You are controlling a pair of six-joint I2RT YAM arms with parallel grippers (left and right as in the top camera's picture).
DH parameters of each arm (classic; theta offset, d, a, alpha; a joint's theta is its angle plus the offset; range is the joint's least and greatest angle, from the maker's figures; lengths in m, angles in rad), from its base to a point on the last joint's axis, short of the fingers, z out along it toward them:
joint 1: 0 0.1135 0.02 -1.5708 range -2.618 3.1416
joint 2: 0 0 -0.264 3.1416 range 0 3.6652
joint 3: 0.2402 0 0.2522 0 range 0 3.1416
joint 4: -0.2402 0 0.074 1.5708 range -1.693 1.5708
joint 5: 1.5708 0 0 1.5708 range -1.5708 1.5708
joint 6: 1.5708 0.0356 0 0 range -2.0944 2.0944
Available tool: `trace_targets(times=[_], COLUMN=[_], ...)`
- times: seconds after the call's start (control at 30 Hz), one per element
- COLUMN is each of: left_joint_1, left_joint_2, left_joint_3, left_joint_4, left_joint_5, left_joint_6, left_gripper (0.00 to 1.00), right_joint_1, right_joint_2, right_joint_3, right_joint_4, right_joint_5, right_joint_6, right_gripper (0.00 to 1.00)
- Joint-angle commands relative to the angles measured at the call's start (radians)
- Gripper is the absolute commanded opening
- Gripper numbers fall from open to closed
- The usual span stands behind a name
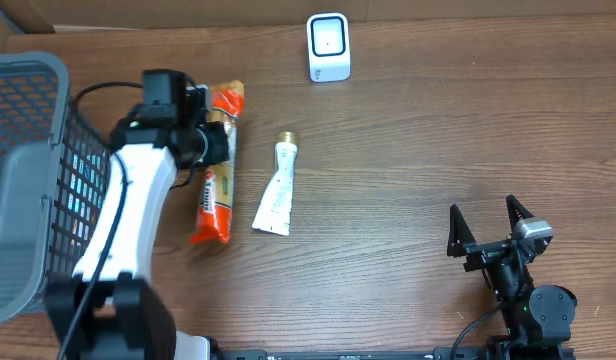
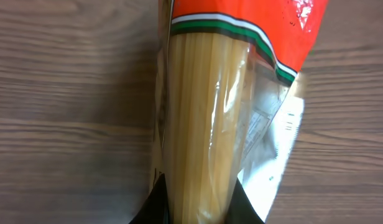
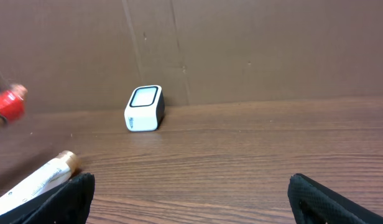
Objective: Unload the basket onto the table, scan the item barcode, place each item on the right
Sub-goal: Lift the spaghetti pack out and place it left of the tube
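Observation:
A long spaghetti packet (image 1: 217,165), clear with red ends, is held above the wooden table left of centre. My left gripper (image 1: 216,143) is shut on its middle; in the left wrist view the black fingers (image 2: 155,205) pinch the pasta packet (image 2: 207,118) from both sides. A white tube (image 1: 276,187) with a gold cap lies just right of the packet. The white barcode scanner (image 1: 328,46) stands at the table's back, also seen as the scanner (image 3: 144,108) in the right wrist view. My right gripper (image 1: 485,228) rests open at the front right, holding nothing.
A grey mesh basket (image 1: 28,170) stands at the left edge beside the left arm. The tube's gold cap (image 3: 66,160) shows at the lower left of the right wrist view. A brown cardboard wall (image 3: 241,50) rises behind the scanner.

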Motion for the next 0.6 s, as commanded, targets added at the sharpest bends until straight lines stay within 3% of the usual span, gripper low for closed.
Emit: trace_targets(times=[0.0, 0.37, 0.4, 0.43, 0.47, 0.5, 0.57], left_joint_1=[-0.027, -0.074, -0.077, -0.079, -0.079, -0.079, -0.074], left_joint_2=[0.054, 0.201, 0.211, 0.216, 0.222, 0.223, 0.221], left_joint_3=[0.013, 0.012, 0.012, 0.012, 0.012, 0.013, 0.015], left_joint_4=[0.038, 0.051, 0.05, 0.051, 0.051, 0.052, 0.055], left_joint_5=[-0.011, -0.024, -0.024, -0.024, -0.024, -0.023, -0.024], left_joint_6=[-0.048, -0.062, -0.062, -0.063, -0.063, -0.063, -0.063], left_gripper=[0.04, 0.06, 0.23, 0.46, 0.93, 1.0, 1.0], right_joint_1=[0.008, 0.008, 0.008, 0.008, 0.008, 0.008, 0.008], right_joint_2=[-0.012, -0.012, -0.012, -0.012, -0.012, -0.012, -0.012], right_joint_3=[-0.011, -0.011, -0.011, -0.011, -0.011, -0.011, -0.011], right_joint_4=[0.004, 0.004, 0.004, 0.004, 0.004, 0.004, 0.004], right_joint_5=[0.01, 0.01, 0.01, 0.01, 0.01, 0.01, 0.01], right_joint_6=[0.002, 0.002, 0.002, 0.002, 0.002, 0.002, 0.002], right_gripper=[1.0, 1.0, 1.0, 1.0, 1.0, 1.0, 1.0])
